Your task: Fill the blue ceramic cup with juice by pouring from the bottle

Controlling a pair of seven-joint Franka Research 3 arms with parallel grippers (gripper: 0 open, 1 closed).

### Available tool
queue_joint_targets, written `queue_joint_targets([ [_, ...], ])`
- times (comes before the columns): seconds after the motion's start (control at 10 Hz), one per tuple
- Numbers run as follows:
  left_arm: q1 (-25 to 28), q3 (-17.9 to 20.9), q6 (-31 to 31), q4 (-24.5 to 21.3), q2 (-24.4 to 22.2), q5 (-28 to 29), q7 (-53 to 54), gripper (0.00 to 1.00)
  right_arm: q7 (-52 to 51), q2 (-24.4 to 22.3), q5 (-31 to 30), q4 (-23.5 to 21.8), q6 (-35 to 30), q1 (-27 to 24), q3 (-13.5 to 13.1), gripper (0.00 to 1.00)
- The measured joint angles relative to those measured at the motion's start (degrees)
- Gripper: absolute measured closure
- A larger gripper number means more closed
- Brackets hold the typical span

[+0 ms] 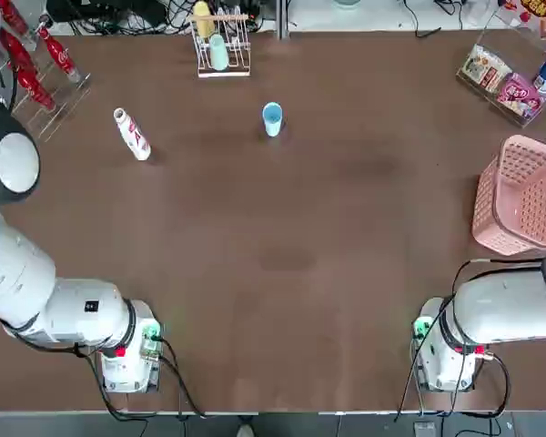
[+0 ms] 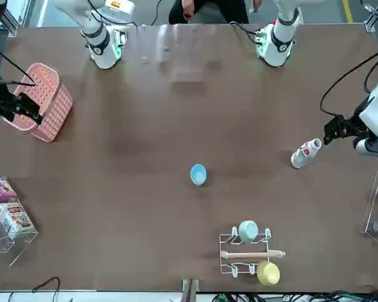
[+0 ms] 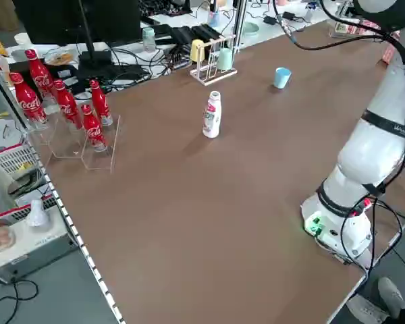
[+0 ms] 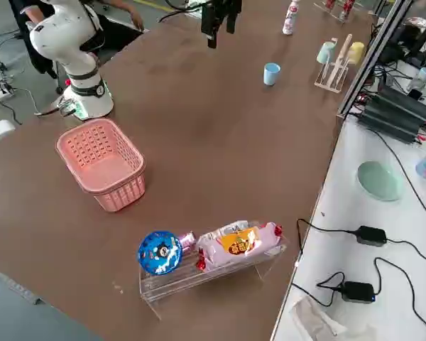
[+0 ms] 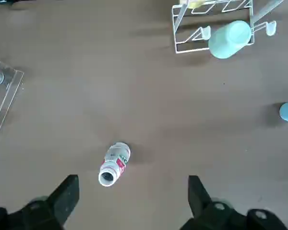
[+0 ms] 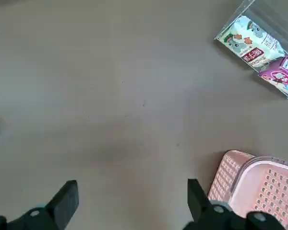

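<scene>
The broad brown desk (image 1: 282,319) carries everything. The left gripper (image 5: 134,178) hangs above it, on the robot's left side, its black fingers (image 5: 65,197) spread well apart and released, holding nothing. The right gripper (image 6: 133,181) hovers over the right side near the pink basket, its fingers (image 6: 62,203) likewise parted and gripping nothing.

The pink perforated plastic basket (image 1: 528,196) sits on the right part of the desk. A clear acrylic stand of bagged snacks (image 4: 172,284) is beyond it, and a clear stepped stand (image 3: 67,150) with red cola bottles (image 3: 99,102) is at the far left. The white wire rack (image 1: 224,75) holds a mint-green cup (image 1: 218,53) and a yellow cup (image 1: 203,18).

The small white plastic bottle with red label marks (image 1: 134,137) stands upright on the desk; the left wrist view shows it ahead of the left fingertips, between their lines and touching neither. The small light-blue cylindrical cup (image 1: 272,118) stands upright to the bottle's right, well apart from it and from both pairs of fingers
</scene>
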Motion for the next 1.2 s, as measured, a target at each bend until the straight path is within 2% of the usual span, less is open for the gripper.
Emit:
queue_joint_targets([
  [0.4,-0.4,-0.1,-0.5,-0.1,0.0,0.0,0.0,0.0,0.0,0.0,0.0,0.0,0.0,0.1,0.1,0.0],
  [0.8,-0.7,-2.0,-0.5,-0.1,0.0,2.1,1.0,0.0,0.0,0.0,0.0,0.0,0.0,0.5,0.4,0.0],
  [1.0,1.5,-0.8,-0.5,0.0,0.0,1.0,7.8,0.0,0.0,0.0,0.1,0.0,-0.5,0.5,0.5,0.0],
  [1.2,8.8,-0.2,-0.5,0.0,0.0,-2.2,22.3,0.0,-0.1,0.0,0.3,0.0,-0.7,0.6,0.6,0.0],
])
